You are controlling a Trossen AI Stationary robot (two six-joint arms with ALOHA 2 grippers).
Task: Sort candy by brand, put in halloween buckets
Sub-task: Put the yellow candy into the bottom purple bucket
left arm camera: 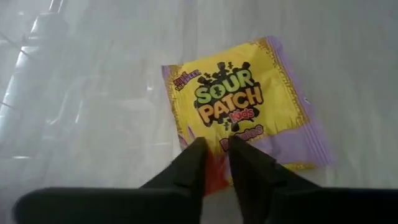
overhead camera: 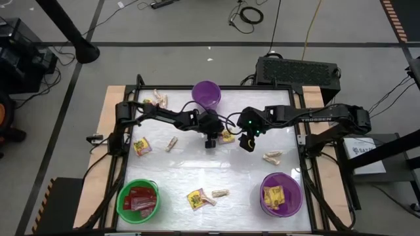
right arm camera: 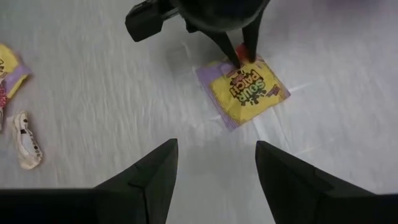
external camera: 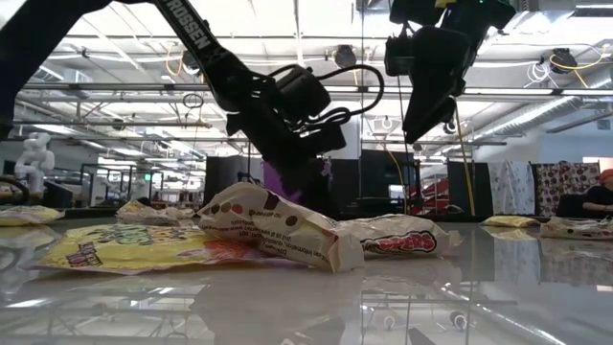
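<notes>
Left hand [left arm camera: 214, 163] down at mid-table [overhead camera: 184, 172], fingers [left arm camera: 189, 165] nearly together and closing on the near edge of a yellow Sour Patch packet [left arm camera: 249, 106] lying flat on the surface; a sliver of red showing between the fingertips. Packet not lifted as far as can be seen. Seen from above, that hand [overhead camera: 210, 141] just beside the packet [overhead camera: 227, 136], with the empty-looking purple bucket [overhead camera: 207, 94] close behind it.

Right hand [right arm camera: 214, 165] hanging above the table just across the same packet [right arm camera: 247, 89] from the left hand, fingers part open, holding nothing. In the overhead view, right hand [overhead camera: 247, 143] near the packet's other side. A tan twisted piece [overhead camera: 272, 157] on the table a little beyond the right hand, toward the second purple bucket [overhead camera: 282, 195], which holds yellow packets.

Green bucket [overhead camera: 138, 199] well away from the left hand at the table's near corner, red packets inside. Between the two near buckets, a yellow packet with tan pieces [overhead camera: 199, 198]. More candy out past the left hand: a yellow packet [overhead camera: 141, 146], a tan piece [overhead camera: 172, 143], and a small cluster [overhead camera: 156, 99] at the far corner.
</notes>
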